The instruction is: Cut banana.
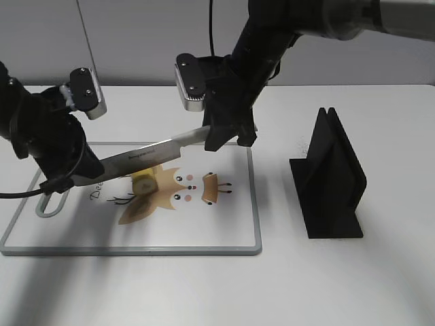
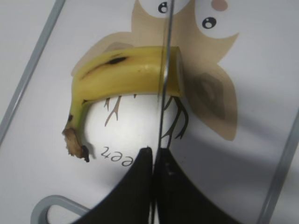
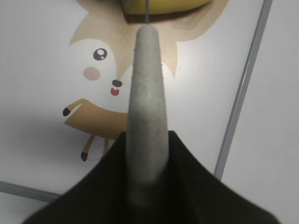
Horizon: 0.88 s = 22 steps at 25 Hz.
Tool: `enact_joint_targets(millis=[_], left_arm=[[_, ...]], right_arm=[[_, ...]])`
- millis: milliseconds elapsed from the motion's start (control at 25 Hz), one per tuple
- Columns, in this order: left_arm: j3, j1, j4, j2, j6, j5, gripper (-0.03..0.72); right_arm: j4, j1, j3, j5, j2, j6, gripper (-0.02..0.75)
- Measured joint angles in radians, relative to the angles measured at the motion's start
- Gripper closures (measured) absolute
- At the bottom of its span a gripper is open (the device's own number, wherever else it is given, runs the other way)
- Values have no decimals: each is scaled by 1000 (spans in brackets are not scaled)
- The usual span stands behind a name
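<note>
A yellow banana [image 1: 144, 182] lies on the white cutting board [image 1: 255, 204]. A knife [image 1: 156, 151] is held across and just above it. My right gripper [image 1: 228, 136] is shut on the knife's grey handle [image 3: 147, 93]. My left gripper [image 1: 68, 178] is shut on the blade's tip end. In the left wrist view the thin blade [image 2: 164, 70] crosses the banana [image 2: 126, 70] close to its cut right end, and the shut jaws [image 2: 153, 153] pinch the blade. In the right wrist view the banana [image 3: 163, 5] shows at the top edge, beyond the jaws [image 3: 147, 137].
The board has a grey rim [image 2: 32, 70], a handle loop [image 1: 51, 204] at its left and a cartoon deer print [image 1: 204, 189]. A black knife stand [image 1: 333, 183] stands on the table to the right of the board.
</note>
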Motion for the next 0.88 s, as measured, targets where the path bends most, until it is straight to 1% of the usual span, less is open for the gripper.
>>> enact_joint_targets(millis=[240,520,720,880], left_arm=[[0,0,2,0,-1,-14,691],[0,0,-3,0,-1,-15,691],[0,-21,10,0,-2,-7,691],[0,-25,11,0,-2,-12,691]], right_arm=[[-6,0,-1,-31,15,-4,569],[-14,0,-18,-33,19,-11,566],[-21,0,-24,-15,45,-12,566],[-26,-1,-26,-15,47,-13,566]])
